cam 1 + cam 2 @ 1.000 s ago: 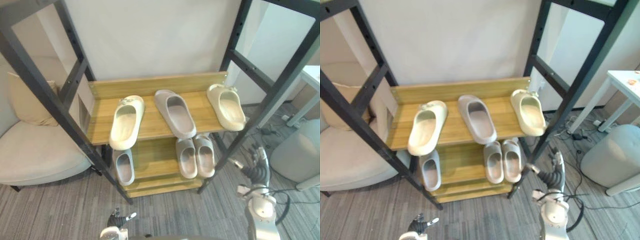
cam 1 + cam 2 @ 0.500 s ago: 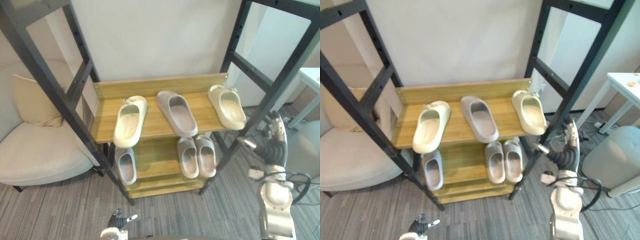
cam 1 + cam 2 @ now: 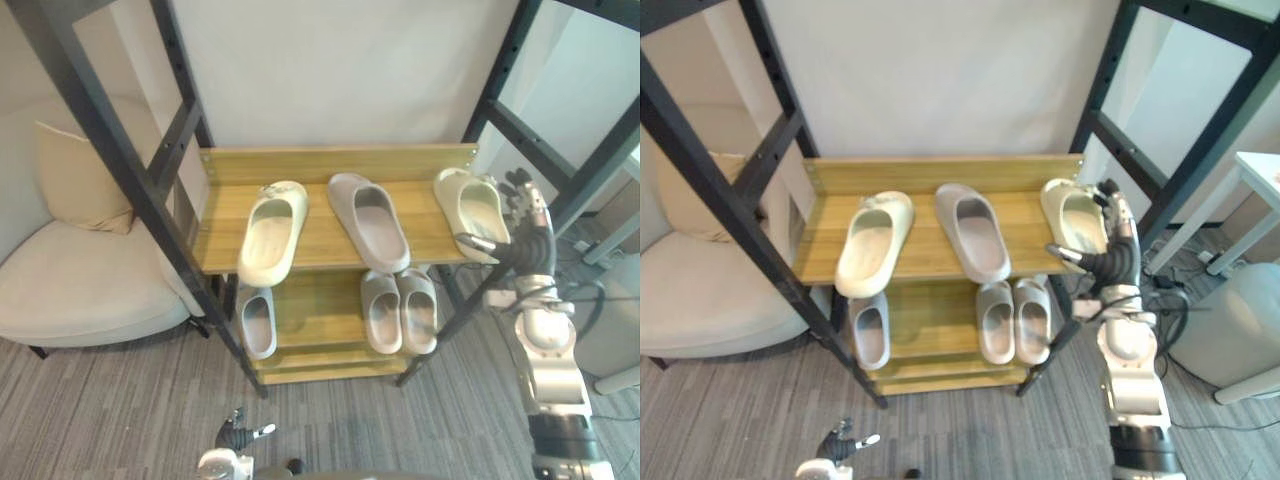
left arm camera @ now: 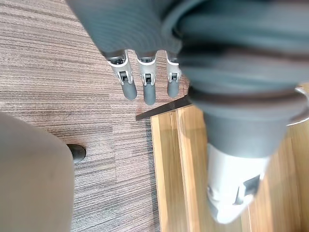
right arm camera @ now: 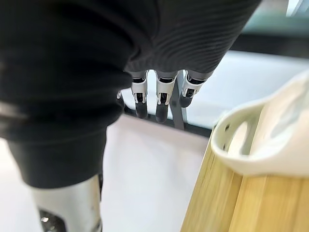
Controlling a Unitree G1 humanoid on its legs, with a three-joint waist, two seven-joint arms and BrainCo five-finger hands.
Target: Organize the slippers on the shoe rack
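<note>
The wooden shoe rack holds three slippers on its upper shelf: a cream one at the left, a grey one in the middle and a cream one at the right. On the lower shelf lie a single grey slipper and a grey pair. My right hand is raised beside the right cream slipper with its fingers straight and its thumb by the slipper's near end; I cannot tell if it touches. My left hand hangs open low over the carpet.
Black metal uprights frame the rack on both sides. A beige armchair with a cushion stands at the left. A grey pouf and a white table are at the right. Grey carpet lies in front.
My right hand has risen from low by the rack's right leg to the upper shelf, beside the right cream slipper. The camera has shifted. The slippers have not moved.
</note>
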